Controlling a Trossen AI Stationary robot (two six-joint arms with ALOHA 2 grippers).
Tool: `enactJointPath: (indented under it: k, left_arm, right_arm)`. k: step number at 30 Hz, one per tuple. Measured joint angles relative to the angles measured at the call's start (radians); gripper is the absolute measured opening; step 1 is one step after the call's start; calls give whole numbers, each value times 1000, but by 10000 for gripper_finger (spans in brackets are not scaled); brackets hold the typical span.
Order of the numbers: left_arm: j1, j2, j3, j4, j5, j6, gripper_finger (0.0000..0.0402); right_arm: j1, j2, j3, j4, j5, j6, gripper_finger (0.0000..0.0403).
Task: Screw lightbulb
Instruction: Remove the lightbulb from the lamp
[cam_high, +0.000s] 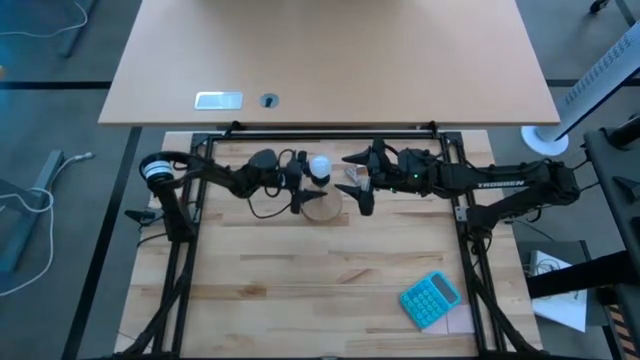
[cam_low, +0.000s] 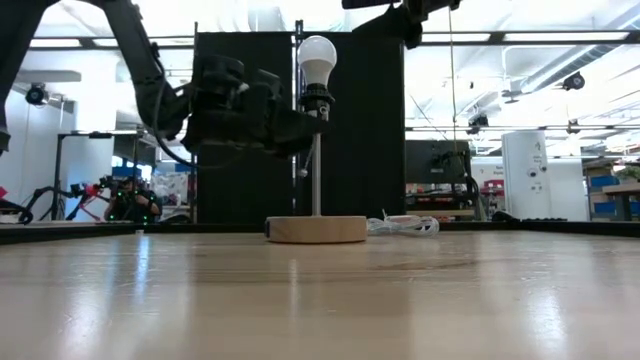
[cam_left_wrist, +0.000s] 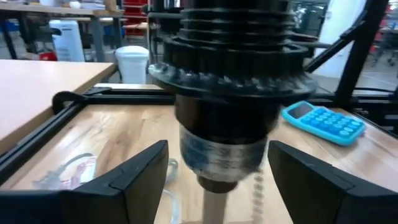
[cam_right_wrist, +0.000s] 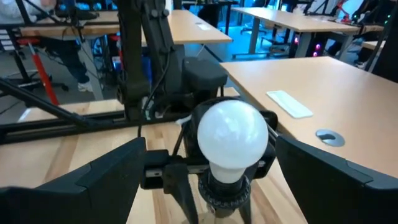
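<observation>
Lightbulb (cam_low: 317, 57): seated atop black socket (cam_low: 317, 98); light, smooth, fragile; grip dome gently. Left end effector (cam_left_wrist: 217, 177) unclenched astride socket; right end effector (cam_right_wrist: 205, 168) released above and right of bulb

The only lettering I can make out is white capitals on the right arm (cam_high: 520, 185), which seem to read "TROSSEN", seen from above. The blue calculator (cam_high: 431, 299) near the right front of the table has rows of keys, but nothing on them can be read. A grey plate (cam_high: 218, 100) on the far desk may carry print, too small to tell.
</observation>
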Motion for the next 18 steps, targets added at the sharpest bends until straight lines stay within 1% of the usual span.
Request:
enactJointPath:
  k: [6, 10, 13, 16, 18]
  left_arm:
    - [1, 2, -5, 11, -4, -3, 261]
    - [2, -34, -29, 37, 24, -3, 249]
    - [5, -39, -31, 39, 37, -11, 242]
    - [6, -36, -3, 40, 39, -39, 236]
    - [8, -30, 17, 34, 74, -49, 231]
  right_arm:
    - [0, 0, 0, -16, 0, 0, 352]
    - [-1, 0, 0, -16, 0, 0, 352]
    - [-2, 0, -1, -15, 0, 0, 352]
    - [-2, 0, -1, -11, 2, -4, 352]
    - [-2, 0, -1, -11, 5, -4, 352]
